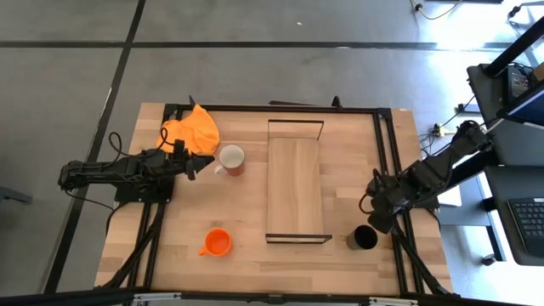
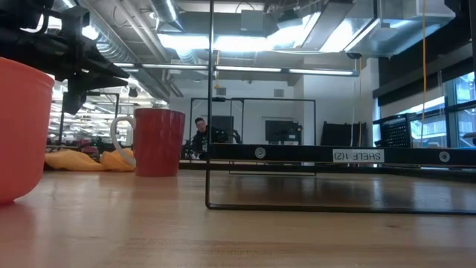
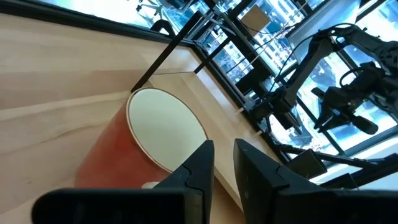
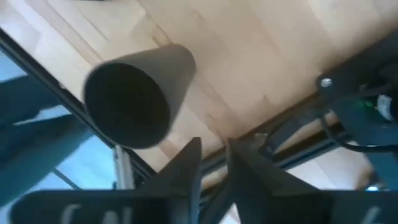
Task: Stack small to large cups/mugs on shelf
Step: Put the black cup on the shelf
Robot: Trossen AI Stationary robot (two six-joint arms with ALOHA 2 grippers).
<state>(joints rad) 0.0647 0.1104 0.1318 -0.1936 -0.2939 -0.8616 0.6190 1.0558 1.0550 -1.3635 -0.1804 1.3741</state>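
Observation:
The red mug (image 1: 231,159), white inside, stands upright between the orange cloth and the shelf (image 1: 296,189), a light-wood board with black end frames. My left gripper (image 1: 206,162) is slightly open. It hovers just left of this mug, by its rim (image 3: 165,127) and above its white handle (image 2: 123,138). The small orange mug (image 1: 218,243) stands near the table's near edge, left of the shelf. The black mug (image 1: 363,238) stands off the shelf's near right corner. My right gripper (image 1: 380,219) is slightly open and sits just above and to the right of the black mug (image 4: 134,93).
An orange cloth (image 1: 194,129) lies bunched at the table's far left, behind my left gripper. A black metal frame (image 1: 384,161) runs around the tabletop. The shelf board's top surface is bare wood. A person (image 2: 199,130) sits in the room beyond the table.

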